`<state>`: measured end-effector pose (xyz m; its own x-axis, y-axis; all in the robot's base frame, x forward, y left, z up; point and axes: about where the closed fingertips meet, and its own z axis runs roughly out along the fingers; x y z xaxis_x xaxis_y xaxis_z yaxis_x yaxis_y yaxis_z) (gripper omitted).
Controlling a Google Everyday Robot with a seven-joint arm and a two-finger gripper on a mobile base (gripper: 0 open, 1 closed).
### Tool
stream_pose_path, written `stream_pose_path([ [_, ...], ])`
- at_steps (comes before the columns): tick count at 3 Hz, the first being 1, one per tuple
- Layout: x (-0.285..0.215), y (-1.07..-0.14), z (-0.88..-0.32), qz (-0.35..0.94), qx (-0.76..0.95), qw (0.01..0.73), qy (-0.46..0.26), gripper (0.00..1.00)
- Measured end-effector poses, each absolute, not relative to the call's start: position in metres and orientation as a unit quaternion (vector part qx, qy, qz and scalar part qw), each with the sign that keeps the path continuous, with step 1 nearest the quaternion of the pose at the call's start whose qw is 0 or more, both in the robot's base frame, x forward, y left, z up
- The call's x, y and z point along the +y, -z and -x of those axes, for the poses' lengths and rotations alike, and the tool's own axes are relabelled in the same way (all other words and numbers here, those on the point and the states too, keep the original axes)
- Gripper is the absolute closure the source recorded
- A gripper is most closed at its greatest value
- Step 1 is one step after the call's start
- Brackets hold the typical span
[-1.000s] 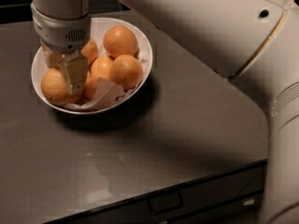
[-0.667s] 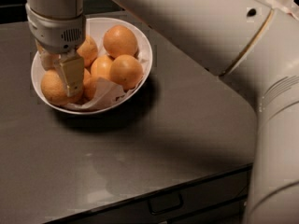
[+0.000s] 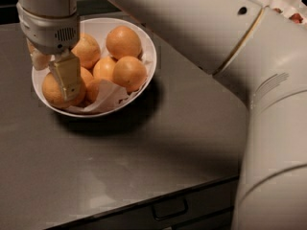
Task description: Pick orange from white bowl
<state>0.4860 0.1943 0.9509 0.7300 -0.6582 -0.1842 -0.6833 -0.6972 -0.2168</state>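
Observation:
The white bowl [image 3: 146, 44] sits on the dark table at the back left, lined with crumpled white paper and holding several oranges. The largest orange [image 3: 52, 92] lies at the bowl's front left. My gripper [image 3: 53, 70] hangs over that side of the bowl, open, with one finger [image 3: 67, 76] in front of this orange and the other at the bowl's left rim. The orange's upper part is hidden behind the gripper. Other oranges lie at the back [image 3: 123, 41] and right [image 3: 129, 73] of the bowl.
My thick white arm [image 3: 230, 47] crosses the top and right of the view. A second container with red fruit [image 3: 288, 6] shows at the top right corner. The table's front edge with a drawer handle [image 3: 169, 208] runs along the bottom.
The gripper has shifted slightly left over the bowl's left side. The oranges and the bowl have not moved.

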Motion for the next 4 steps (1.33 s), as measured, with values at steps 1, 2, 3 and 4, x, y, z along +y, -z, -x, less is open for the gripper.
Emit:
stream_pose_path([
  [1, 0.194, -0.951, -0.486, 0.92, 0.364, 0.136, -0.046, 0.37],
  [2, 0.195, -0.947, -0.486, 0.92, 0.363, 0.136, -0.053, 0.38],
  [3, 0.194, -0.942, -0.486, 0.92, 0.364, 0.134, -0.059, 0.38],
  [4, 0.195, -0.939, -0.486, 0.92, 0.364, 0.133, -0.064, 0.38],
])
